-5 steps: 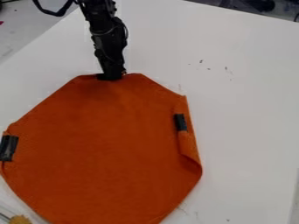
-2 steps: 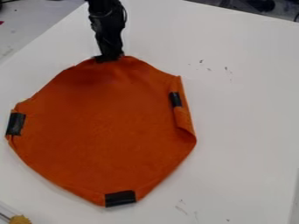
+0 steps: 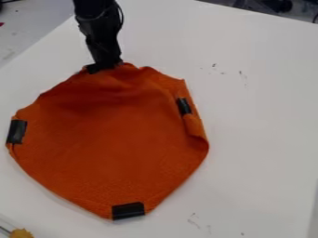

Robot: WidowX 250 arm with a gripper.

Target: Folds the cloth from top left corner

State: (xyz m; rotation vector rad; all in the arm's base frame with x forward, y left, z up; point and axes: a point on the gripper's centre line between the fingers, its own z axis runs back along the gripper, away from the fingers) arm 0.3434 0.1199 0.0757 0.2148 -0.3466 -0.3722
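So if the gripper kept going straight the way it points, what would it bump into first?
The cloth, probably: its top edge is right at the gripper, though depth is hard to judge.

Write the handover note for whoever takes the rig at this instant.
Gripper: at the top edge of the orange cloth, where the fabric bunches; grip not confirmed.
Cloth: spread on the white table, with black strips at its left, right and bottom edges. The right edge is turned in around its strip.
Done: gripper is at the cloth's upper part.
Left: the top is not laid over the middle; likely bring it across, check the fold, then withdraw.
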